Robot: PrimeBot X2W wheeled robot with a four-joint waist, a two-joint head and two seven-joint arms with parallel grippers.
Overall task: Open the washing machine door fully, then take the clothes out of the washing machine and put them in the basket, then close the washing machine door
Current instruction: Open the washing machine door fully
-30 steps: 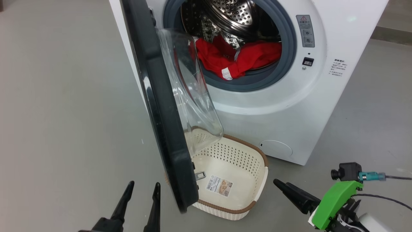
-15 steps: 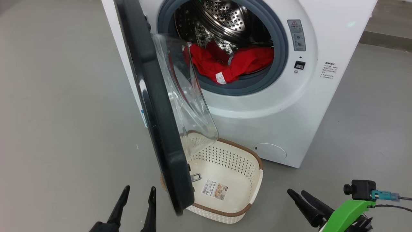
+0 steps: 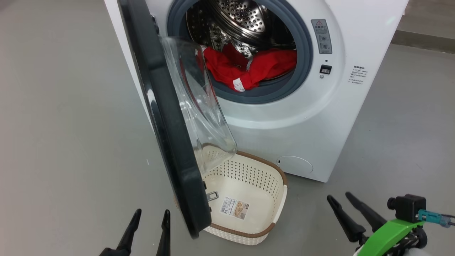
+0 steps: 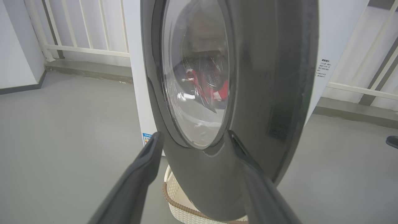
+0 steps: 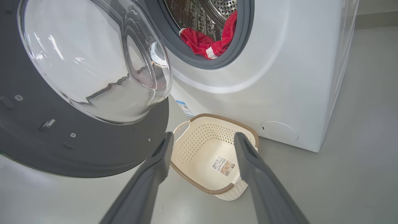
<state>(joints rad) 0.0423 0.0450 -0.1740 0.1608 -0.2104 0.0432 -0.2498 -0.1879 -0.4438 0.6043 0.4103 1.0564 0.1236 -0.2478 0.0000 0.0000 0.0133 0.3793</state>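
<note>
Reading from left to right: the left pincer [image 3: 151, 212] hangs low over the grey floor [image 3: 64, 124] with its fingers apart and nothing between them, just beside the outer face of the washing machine door [image 3: 167, 117]. The door stands swung out, nearly edge-on to the head view, its glass bowl [image 3: 199, 106] bulging toward the washing machine [image 3: 320, 117]; we judge the first step largely done, though we cannot tell whether the door has reached its full travel. Below it the basket [image 3: 249, 170] sits on the floor against the machine's front, holding only its paper label [image 3: 234, 207]. The clothes [image 3: 245, 65] lie in the mouth of the drum [image 3: 245, 17], one fold draped over the grey rubber ring [image 3: 302, 53], so unloading and closing remain. The right pincer [image 3: 338, 196] is likewise spread and empty, near the basket's right side. The door's lower edge hides the basket's left end in the head view; the hinge, the machine's top and the garment count cannot be made out.
</note>
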